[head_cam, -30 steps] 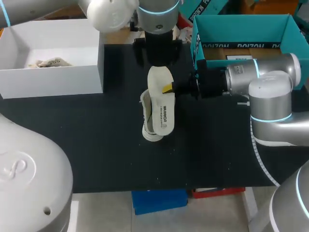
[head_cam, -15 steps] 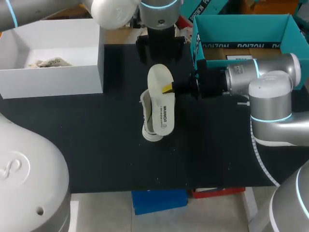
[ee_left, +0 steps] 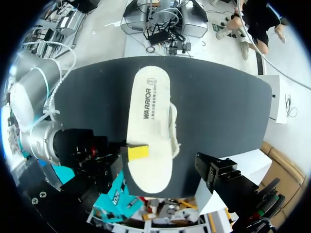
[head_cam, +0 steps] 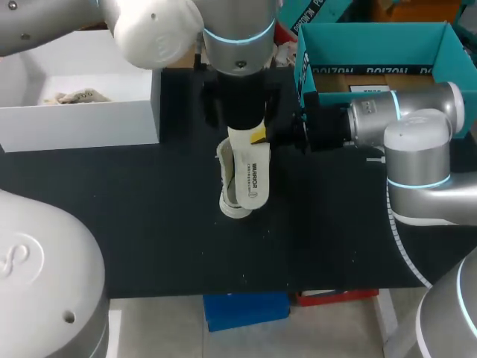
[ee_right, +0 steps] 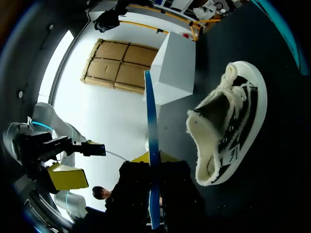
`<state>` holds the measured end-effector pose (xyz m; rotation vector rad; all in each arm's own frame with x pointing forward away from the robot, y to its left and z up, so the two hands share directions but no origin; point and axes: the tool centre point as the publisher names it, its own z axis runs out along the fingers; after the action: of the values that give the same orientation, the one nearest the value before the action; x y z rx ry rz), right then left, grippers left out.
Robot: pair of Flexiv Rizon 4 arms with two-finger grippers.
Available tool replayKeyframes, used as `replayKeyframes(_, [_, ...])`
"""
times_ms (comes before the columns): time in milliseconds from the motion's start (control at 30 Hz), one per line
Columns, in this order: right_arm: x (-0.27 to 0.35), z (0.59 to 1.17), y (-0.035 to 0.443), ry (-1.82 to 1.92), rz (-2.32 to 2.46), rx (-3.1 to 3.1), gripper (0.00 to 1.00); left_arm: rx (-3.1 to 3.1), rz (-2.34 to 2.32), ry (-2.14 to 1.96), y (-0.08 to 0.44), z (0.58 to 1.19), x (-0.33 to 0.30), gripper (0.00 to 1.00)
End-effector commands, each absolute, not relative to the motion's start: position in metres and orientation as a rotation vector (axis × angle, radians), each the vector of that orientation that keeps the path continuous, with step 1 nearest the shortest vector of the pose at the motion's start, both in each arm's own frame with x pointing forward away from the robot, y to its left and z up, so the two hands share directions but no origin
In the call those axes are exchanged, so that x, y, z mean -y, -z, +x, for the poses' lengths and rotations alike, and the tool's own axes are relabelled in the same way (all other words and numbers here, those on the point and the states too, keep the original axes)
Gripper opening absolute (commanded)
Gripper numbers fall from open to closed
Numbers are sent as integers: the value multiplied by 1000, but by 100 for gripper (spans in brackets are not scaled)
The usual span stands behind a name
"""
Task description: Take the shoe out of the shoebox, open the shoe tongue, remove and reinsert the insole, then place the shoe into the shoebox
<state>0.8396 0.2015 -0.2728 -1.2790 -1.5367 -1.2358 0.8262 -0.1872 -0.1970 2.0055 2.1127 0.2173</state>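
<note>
Fingers [head_cam: 258, 136] of the right gripper: clenched on the long edge of the insole, one yellow tip lying across its printed face. Fingers of the left gripper [head_cam: 240, 112]: spread wide just above the right fingers, one on each side of the insole's rounded end. The one black finger [ee_left: 216, 171] that shows plainly stands clear of the edge, so nothing is grasped.

1. Table [head_cam: 134, 216], black top. Lies under both grippers.
2. White box [head_cam: 82, 123], open-topped, crumpled paper [head_cam: 74, 96] inside. Well apart from the fingers, on the left arm's side.
3. Teal box [head_cam: 373, 45], open-topped. Behind the right arm's wrist, at the table's far corner.
4. Shoe [head_cam: 229, 185], pale with dark markings and a fleecy lining. Stands upright on its sole on the table just below the right fingers, its opening turned towards them. It is outside both boxes.
5. Insole [head_cam: 252, 175], cream, printed. Held in the air above the shoe, its long edge between the right fingers and one end over the shoe.
</note>
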Motion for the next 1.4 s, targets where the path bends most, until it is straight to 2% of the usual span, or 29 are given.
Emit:
replayKeyframes(33, [-202,839,273,1237,-1281,1537,0,-2079,1973,-218,204,793,175,100])
replayKeyframes(400, [-202,839,273,1237,-1281,1537,0,-2004,1941,37,227,750,167,100])
replayKeyframes(467, [-202,839,273,1237,-1281,1537,0,-1922,1885,203,227,747,163,100])
replayKeyframes(800, [-202,839,273,1237,-1281,1537,0,-1716,1483,509,235,749,124,100])
replayKeyframes(1400, [-202,839,273,1237,-1281,1537,0,-1727,1502,480,236,749,122,100])
